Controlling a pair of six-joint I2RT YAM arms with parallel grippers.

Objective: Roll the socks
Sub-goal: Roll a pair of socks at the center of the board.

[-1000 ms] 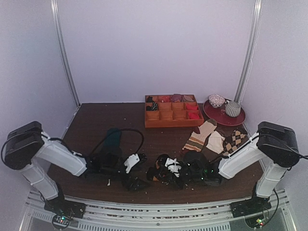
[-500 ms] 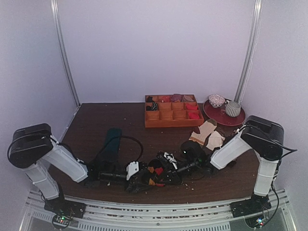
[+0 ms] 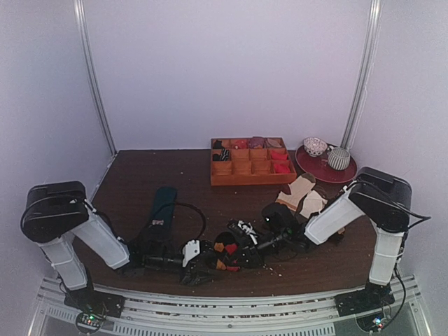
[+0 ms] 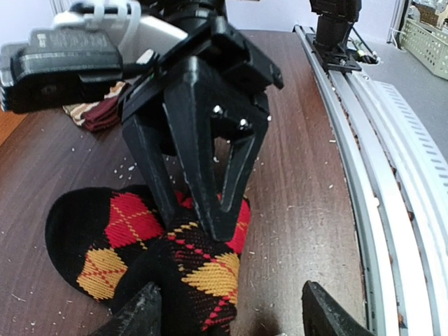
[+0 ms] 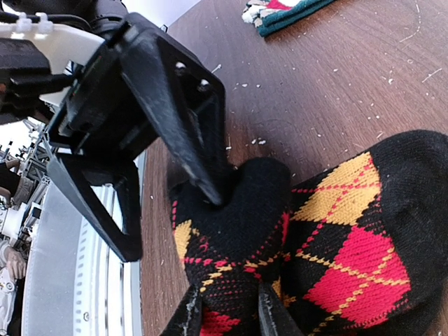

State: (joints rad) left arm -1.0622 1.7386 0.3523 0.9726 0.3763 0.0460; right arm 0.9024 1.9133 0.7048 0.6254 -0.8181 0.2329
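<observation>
The socks (image 3: pixel 225 249) are black with red and orange argyle diamonds, lying bunched near the table's front edge. In the right wrist view my right gripper (image 5: pixel 227 311) is shut on a folded part of the socks (image 5: pixel 350 259). My left gripper (image 4: pixel 234 315) faces it with jaws wide: the socks (image 4: pixel 126 224) lie against the left finger and bare wood shows before the right finger. In the top view the left gripper (image 3: pixel 199 257) and right gripper (image 3: pixel 234 250) meet over the socks. The right gripper (image 4: pixel 217 227) points down onto the fabric.
A dark teal sock (image 3: pixel 162 203) lies behind the left arm. Beige and brown socks (image 3: pixel 301 196) lie at the right. An orange compartment tray (image 3: pixel 252 180) and a red plate (image 3: pixel 315 166) with bowls stand at the back. The metal rail (image 4: pixel 378 140) runs along the front edge.
My right gripper has stayed by the socks. My left gripper has stayed beside it and its jaws are wide open.
</observation>
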